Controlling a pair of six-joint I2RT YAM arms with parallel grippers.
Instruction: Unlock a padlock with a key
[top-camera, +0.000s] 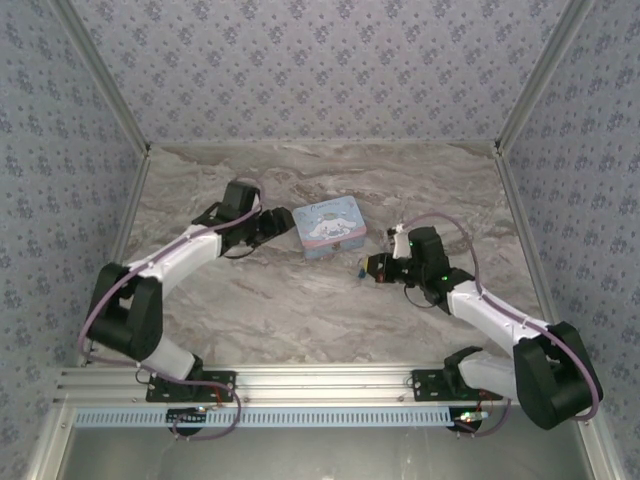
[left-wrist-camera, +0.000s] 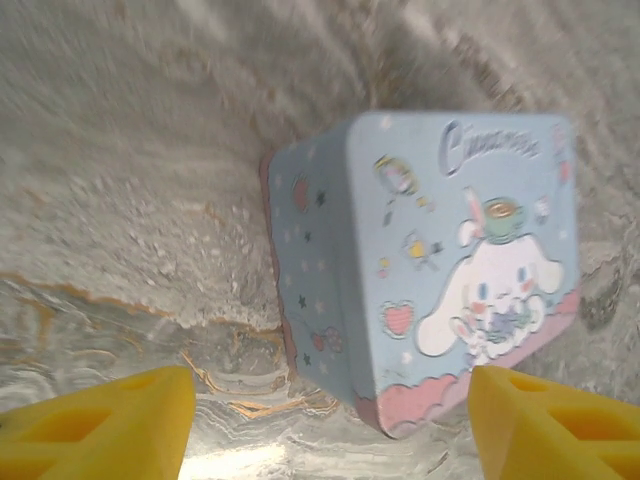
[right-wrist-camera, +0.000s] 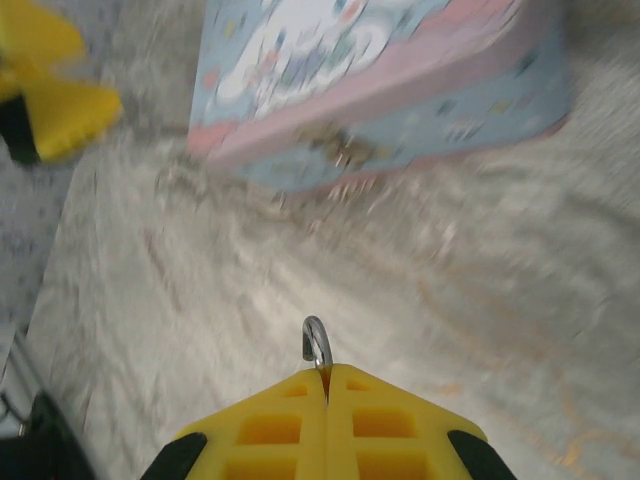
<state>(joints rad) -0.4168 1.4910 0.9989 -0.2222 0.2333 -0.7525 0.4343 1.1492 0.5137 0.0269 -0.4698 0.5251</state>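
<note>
Nearest the arm bases, the right gripper has its two yellow fingers pressed flat together, with only a thin seam between them. They are clamped on the padlock. Only a small silvery metal loop of it pokes out past the fingertips, and the rest is hidden behind the fingers. The loop hangs above the marbled table, and from the wrist view I cannot tell whether it touches the surface. In the top view this gripper sits near the lower right corner of the tin box but apart from it, pointing toward the box.

The tin box is pale blue with a cartoon print and a pink band round the base. It rests flat on the table with its lid down, so what is in it cannot be seen. A small brownish clasp shows on the side facing the right gripper, too blurred to read further.

Beyond it, at the box's left edge, the left gripper is spread wide. Its yellow fingers stand far apart and hold nothing, and the near corner of the box lies in the gap between them. Contact with the box is unclear, since one finger comes right up beside the pink rim.
</note>
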